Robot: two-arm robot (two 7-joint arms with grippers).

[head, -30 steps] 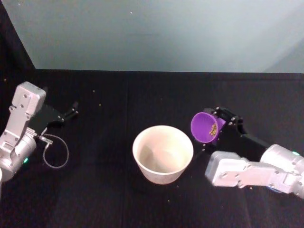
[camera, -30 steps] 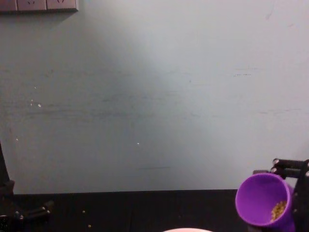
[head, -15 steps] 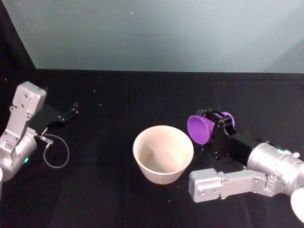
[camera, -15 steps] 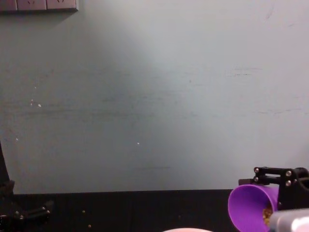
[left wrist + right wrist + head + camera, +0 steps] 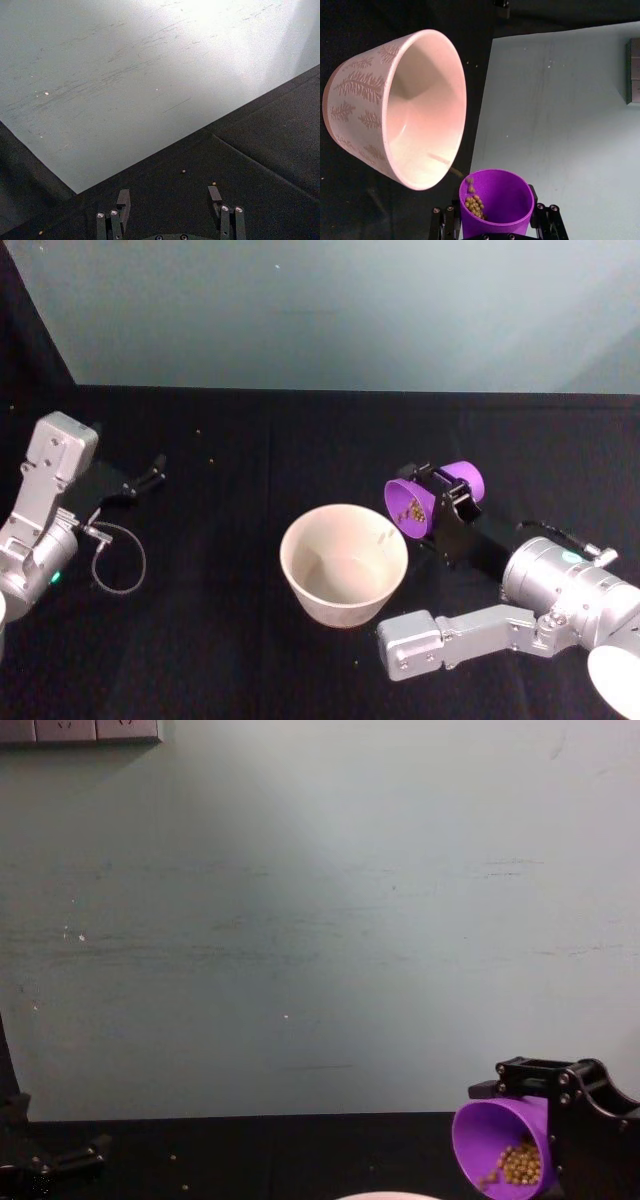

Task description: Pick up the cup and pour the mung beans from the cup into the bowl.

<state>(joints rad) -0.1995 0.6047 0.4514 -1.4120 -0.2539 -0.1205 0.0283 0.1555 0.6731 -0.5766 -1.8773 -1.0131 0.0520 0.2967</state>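
The purple cup (image 5: 430, 502) lies tipped on its side in the air, its mouth just above the right rim of the bowl (image 5: 300, 532). My right gripper (image 5: 447, 498) is shut on the cup. Mung beans (image 5: 408, 510) are heaped at the cup's lower lip, and in the right wrist view some mung beans (image 5: 474, 204) spill over the edge of the cup (image 5: 496, 197) toward the pinkish bowl (image 5: 355, 95). The chest view shows the cup (image 5: 495, 1152) with beans (image 5: 518, 1165) at its lip. My left gripper (image 5: 152, 472) rests open and parked at the far left.
The bowl stands in the middle of a black cloth backed by a grey wall. A thin cable loop (image 5: 118, 560) lies beside the left arm. Stray beans (image 5: 183, 171) dot the cloth. A white object (image 5: 618, 685) sits at the lower right corner.
The right gripper has carried the cup left toward the bowl and tipped it further. The beans have slid to the cup's lip and begun falling out. The left arm has stayed still.
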